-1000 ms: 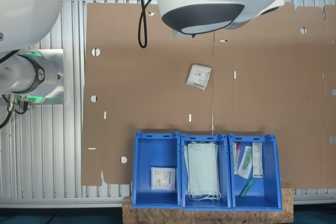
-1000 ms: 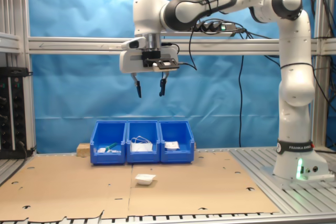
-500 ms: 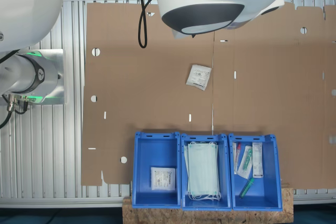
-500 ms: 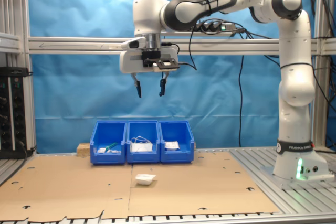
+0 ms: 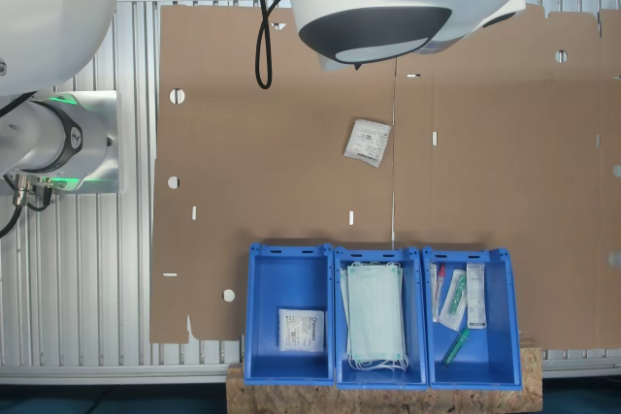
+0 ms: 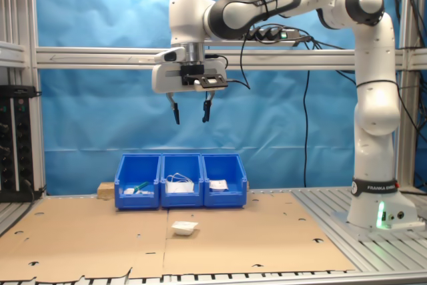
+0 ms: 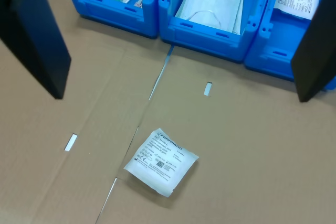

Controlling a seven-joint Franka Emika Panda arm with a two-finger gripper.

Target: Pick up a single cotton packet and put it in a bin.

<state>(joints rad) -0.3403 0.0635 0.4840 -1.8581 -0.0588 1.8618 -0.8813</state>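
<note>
A small white square cotton packet (image 5: 368, 142) (image 6: 184, 227) (image 7: 161, 161) lies flat on the brown cardboard, in front of three blue bins. The bin with a white packet inside (image 5: 287, 269) (image 6: 225, 178) (image 7: 281, 53) stands at the first exterior view's left end of the row. My gripper (image 6: 190, 111) hangs high above the packet, open and empty, fingers pointing down. Its two dark fingers (image 7: 37, 40) frame the wrist view, with the packet on the cardboard between and below them.
The middle bin (image 5: 380, 312) (image 6: 181, 179) holds pale green masks; the third bin (image 5: 468, 312) (image 6: 139, 179) holds tubes and syringes. The arm's base (image 6: 380, 208) stands on the aluminium table at the second exterior view's right. Brown cardboard (image 5: 252, 123) spreads around the packet.
</note>
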